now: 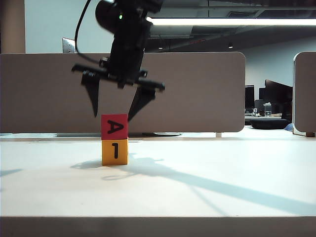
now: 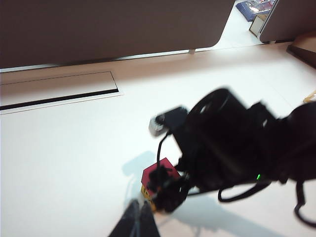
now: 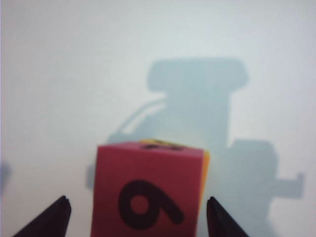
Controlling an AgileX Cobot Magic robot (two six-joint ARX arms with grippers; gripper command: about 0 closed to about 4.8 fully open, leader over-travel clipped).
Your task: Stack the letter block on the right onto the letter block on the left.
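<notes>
Two blocks stand stacked on the white table [image 1: 222, 173]: the red block [image 1: 114, 127] sits on the yellow block [image 1: 114, 152]. The right gripper [image 1: 114, 111] hovers just above, fingers spread, clear of both red sides, grasping nothing. The left gripper [image 2: 134, 222] waits nearby; it is closed and empty. A grey partition [image 1: 197, 89] stands behind.

Right arm crowds the stack
Blurred black right gripper [image 2: 165, 190] hangs over the red foam letter block [image 2: 159, 173] on the white table [image 2: 64, 153]; left gripper's [image 2: 136, 222] dark fingertips sit closed at six o'clock.
</notes>
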